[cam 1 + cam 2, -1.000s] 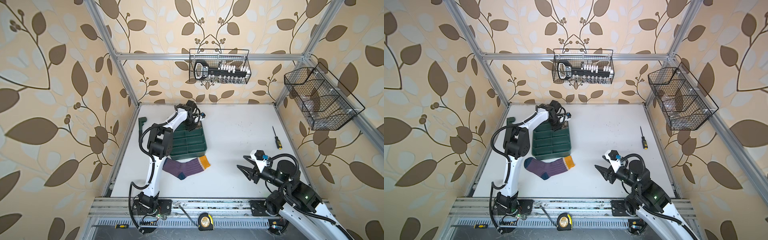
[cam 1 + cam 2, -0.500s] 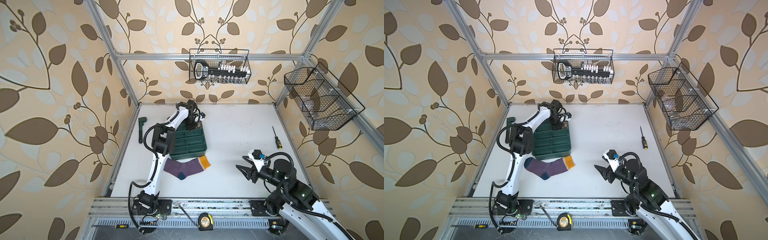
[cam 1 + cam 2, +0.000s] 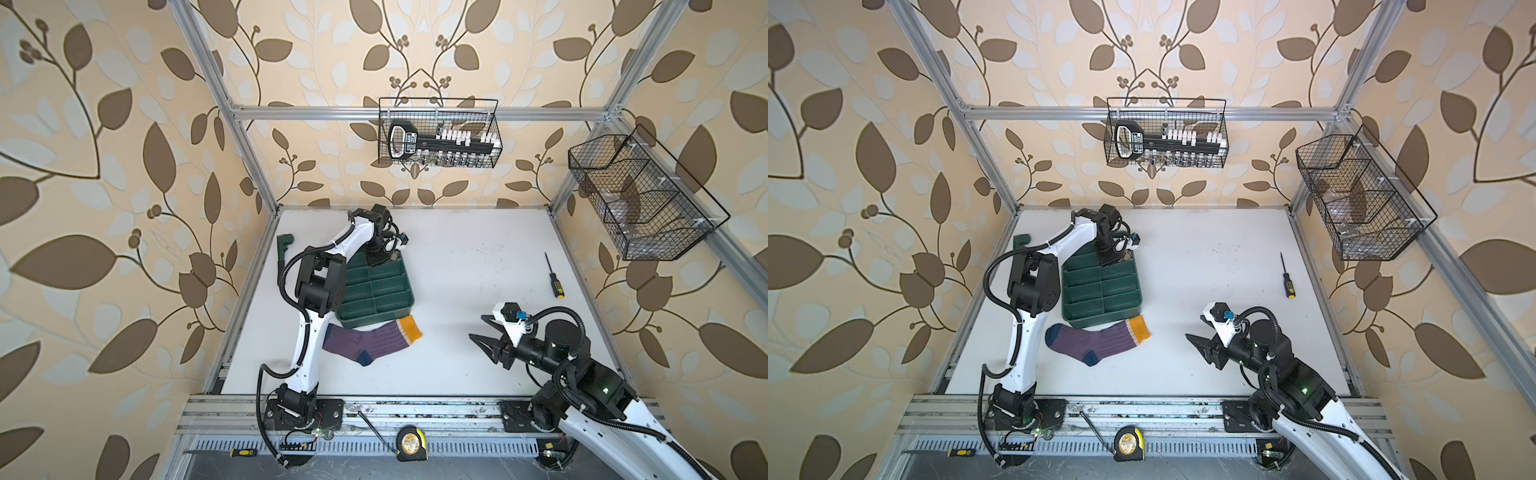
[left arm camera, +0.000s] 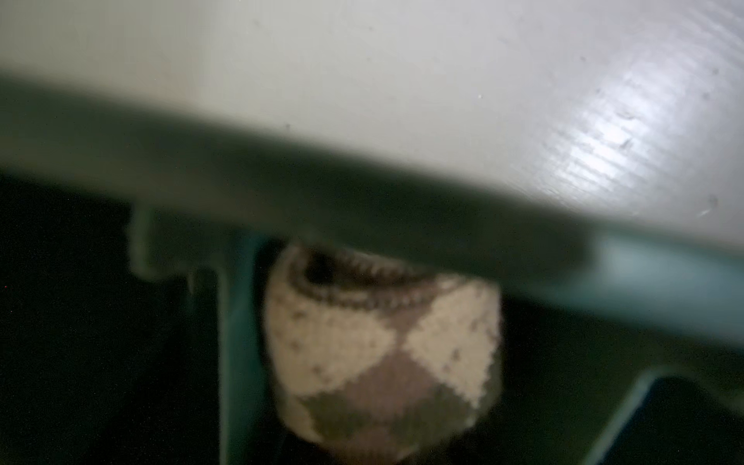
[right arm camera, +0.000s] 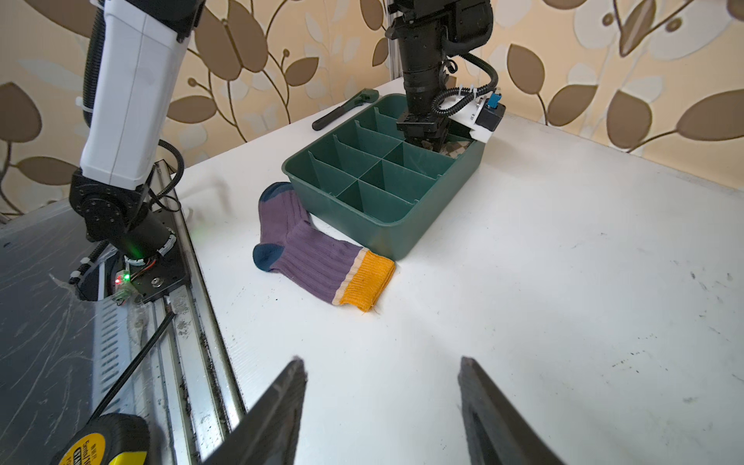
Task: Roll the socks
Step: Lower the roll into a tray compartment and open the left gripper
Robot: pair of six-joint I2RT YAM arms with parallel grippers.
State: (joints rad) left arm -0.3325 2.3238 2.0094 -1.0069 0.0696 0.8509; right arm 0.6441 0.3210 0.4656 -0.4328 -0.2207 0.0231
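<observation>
Left wrist view: rolled argyle sock (image 4: 382,354) in green divider tray (image 4: 402,209) compartment. Can't tell whether the left gripper (image 5: 424,141) jaws are pinching it. Best to let go low and lift straight. Right gripper (image 5: 380,360) jaws are spread, holding nothing.

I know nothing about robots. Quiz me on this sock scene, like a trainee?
1. Where is the purple sock? A inside the tray; B flat on the table beside it; C held in the air.
2. True or false: the right gripper holds a sock.
3. Fill in: the rolled argyle sock sits in a tray ____.
Key: 1 B; 2 false, the right gripper is open and empty; 3 compartment.
</observation>
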